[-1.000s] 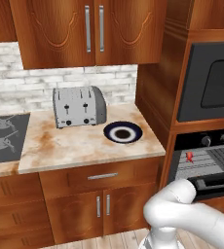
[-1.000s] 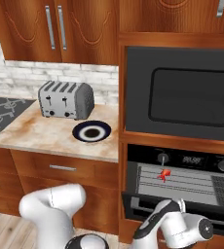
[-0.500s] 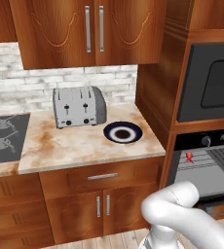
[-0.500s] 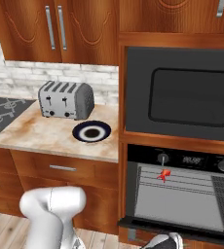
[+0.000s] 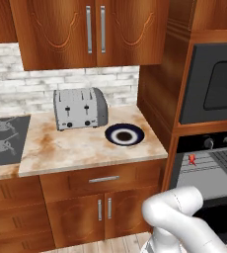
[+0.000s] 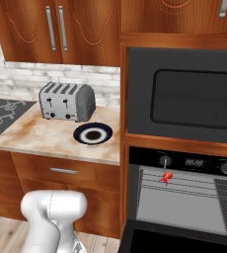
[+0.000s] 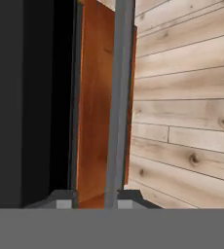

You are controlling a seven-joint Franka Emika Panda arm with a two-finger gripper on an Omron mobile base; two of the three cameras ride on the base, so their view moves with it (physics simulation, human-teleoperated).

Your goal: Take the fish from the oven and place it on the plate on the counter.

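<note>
- Plate point(image 5: 125, 134) sat on the counter point(image 5: 76, 150), right of the toaster point(image 5: 80, 108).
- Fish point(image 6: 166, 177) lay on the wire rack inside the open oven point(image 6: 184, 197).
- Gripper point(image 7: 91, 200) straddled a grey bar; grasp state could not be told.

1. You face wooden wall cabinets point(image 5: 93, 32) with silver bar handles, hung over a white brick backsplash point(image 5: 76, 81).
2. A silver toaster point(image 5: 80, 108) stands against that backsplash, and a black gas hob point(image 5: 4, 140) lies to its left.
3. Below you see a wooden drawer point(image 5: 103, 180) above cabinet doors.
4. A black microwave point(image 6: 184, 99) is built in on the right.
5. The floor point(image 7: 187, 112) is pale wood planks.
</note>
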